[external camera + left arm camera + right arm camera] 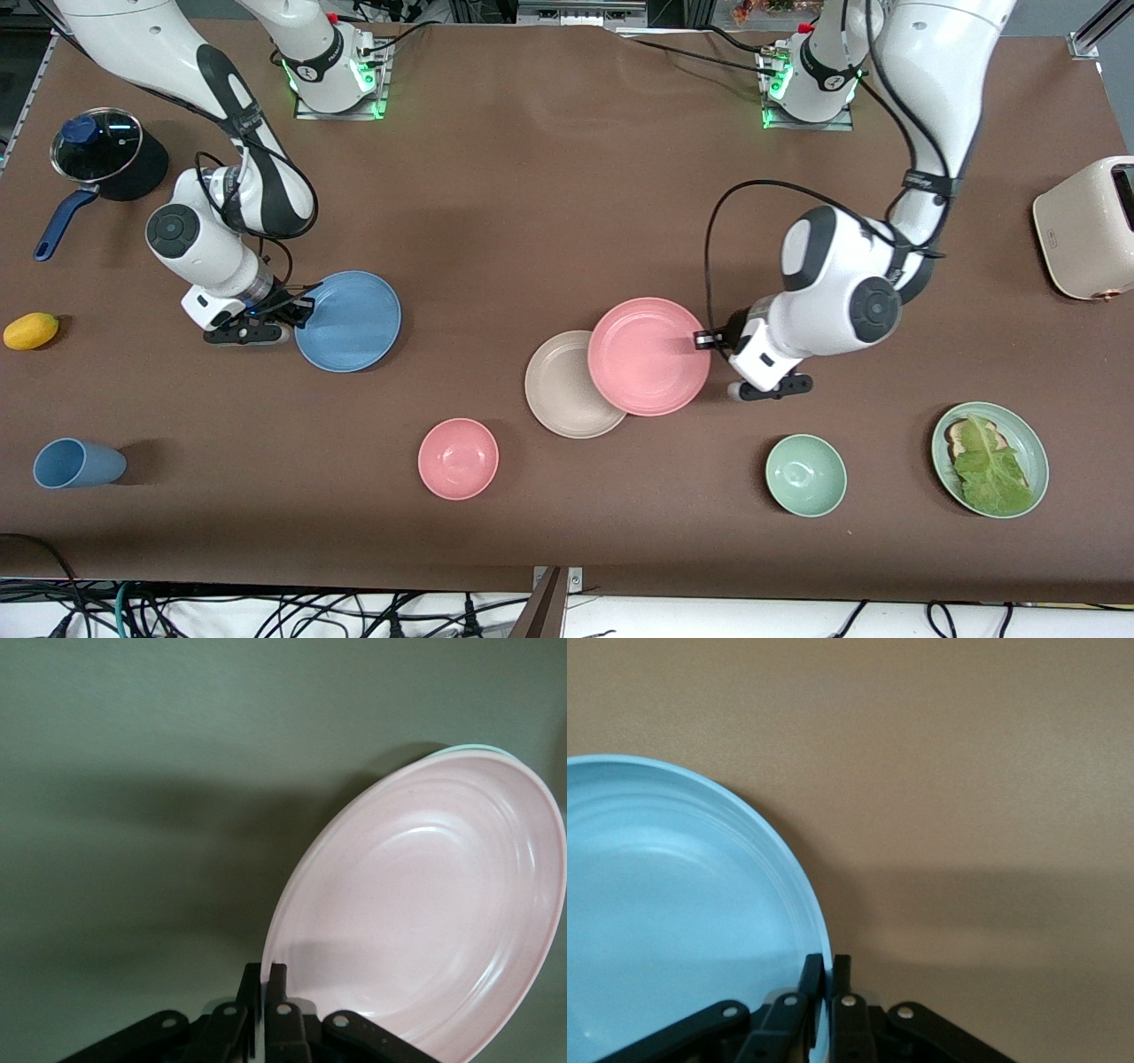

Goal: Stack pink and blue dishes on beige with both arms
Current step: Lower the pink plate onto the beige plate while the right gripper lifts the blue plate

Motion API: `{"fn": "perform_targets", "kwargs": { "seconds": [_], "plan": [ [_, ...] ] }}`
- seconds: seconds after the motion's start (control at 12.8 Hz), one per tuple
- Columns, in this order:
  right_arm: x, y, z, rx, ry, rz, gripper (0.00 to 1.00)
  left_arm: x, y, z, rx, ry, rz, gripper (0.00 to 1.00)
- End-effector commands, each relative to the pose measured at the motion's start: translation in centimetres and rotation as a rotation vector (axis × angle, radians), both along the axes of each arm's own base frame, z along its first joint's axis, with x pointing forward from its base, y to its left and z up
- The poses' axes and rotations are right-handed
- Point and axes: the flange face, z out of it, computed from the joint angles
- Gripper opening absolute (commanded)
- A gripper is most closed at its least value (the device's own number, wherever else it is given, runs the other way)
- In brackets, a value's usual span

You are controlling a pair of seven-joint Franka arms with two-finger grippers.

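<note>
Pink plate hangs from my left gripper, whose fingers are pinched shut on its rim, one above the lip and one beneath. I hold it by the edge nearest my wrist so the rest of the disc reaches out ahead of the fingers, free to settle onto something flat. It sits tilted in my left wrist view and already overlaps the beige plate, which lies partly under it, out past its free edge. I judge the overlap is off-centre and needs squaring up before I let go.

My right gripper is likewise clamped on the rim of the blue plate, fingers straddling the lip at the edge closest to my wrist. That plate is well apart from the beige one, toward the right arm's end of the table. Whether it rests on the table or is just lifted, I cannot tell. Gripping both edges keeps each arm clear of the stack's centre.
</note>
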Motion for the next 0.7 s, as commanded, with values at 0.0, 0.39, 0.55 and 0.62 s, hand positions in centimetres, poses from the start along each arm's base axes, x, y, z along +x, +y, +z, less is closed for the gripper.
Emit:
{"fn": "perform_targets", "kwargs": {
  "seconds": [0.0, 0.39, 0.55, 0.62],
  "plan": [
    [0.3, 0.2, 0.7, 0.004, 0.002, 0.000, 0.00, 1.3, -3.4, -0.6, 0.001, 0.006, 0.066, 0.00],
    [3.8, 0.4, 4.8, -0.001, 0.068, 0.000, 0.00, 0.1, -8.6, -3.8, 0.022, -0.029, 0.138, 0.00],
    [5.0, 0.8, 6.4, -0.002, 0.088, 0.004, 0.00, -0.3, -9.4, -5.1, 0.032, -0.037, 0.146, 0.00],
    [5.7, 1.0, 7.3, -0.002, 0.098, 0.006, 0.00, -0.4, -9.8, -5.4, 0.033, -0.042, 0.147, 0.00]
  ]
}}
